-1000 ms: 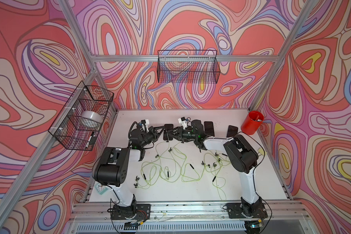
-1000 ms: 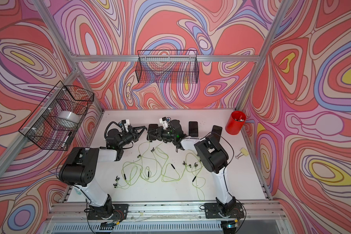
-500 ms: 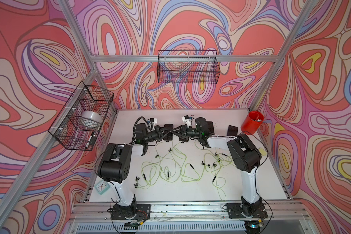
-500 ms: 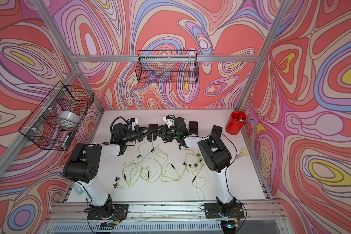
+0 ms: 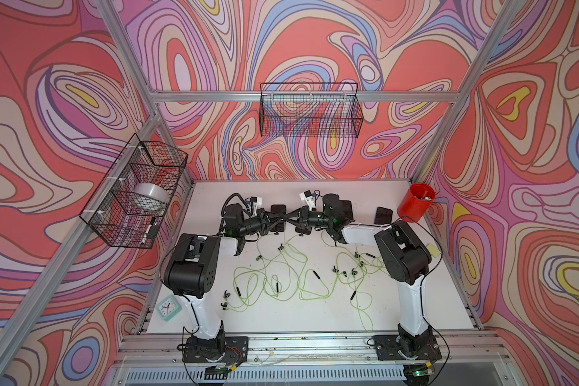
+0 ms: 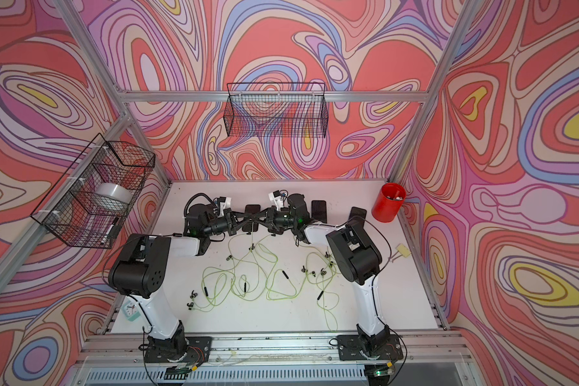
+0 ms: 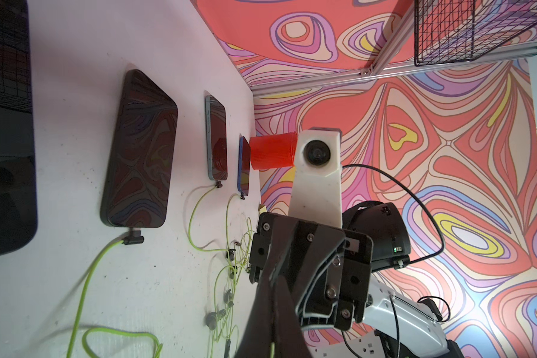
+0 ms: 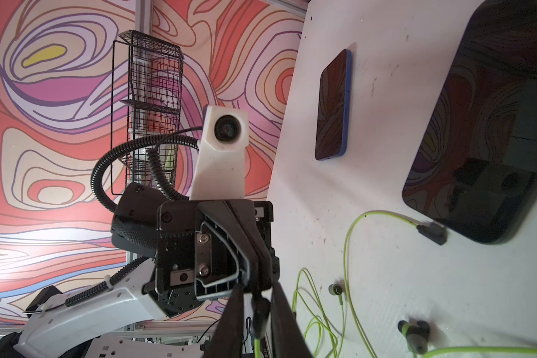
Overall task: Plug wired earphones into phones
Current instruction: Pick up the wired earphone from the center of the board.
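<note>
Both arms reach to the far strip of the bench (image 5: 298, 322). There the phones (image 7: 140, 152) lie flat in a row that runs away from the cup (image 5: 415, 204). In the left wrist view, each of the three phones nearest the cup has a dark plug (image 7: 134, 239) at one short edge, with a yellow-green lead trailing from it.

In both top views the two claws meet tip to tip above the row, about midway along it from the cup. The left claw (image 5: 279, 222) is pressed together, pinching the end of a cable (image 8: 256, 344). The right claw (image 8: 257, 297) has its fingers (image 8: 234, 322) narrowly apart on either side of that cable's dark end. I cannot tell whether they press on it.

The rest of the earphones (image 5: 281, 284) lie in loose, tangled loops on the bench between the arms, nearer the arm bases than the cup and the row.
</note>
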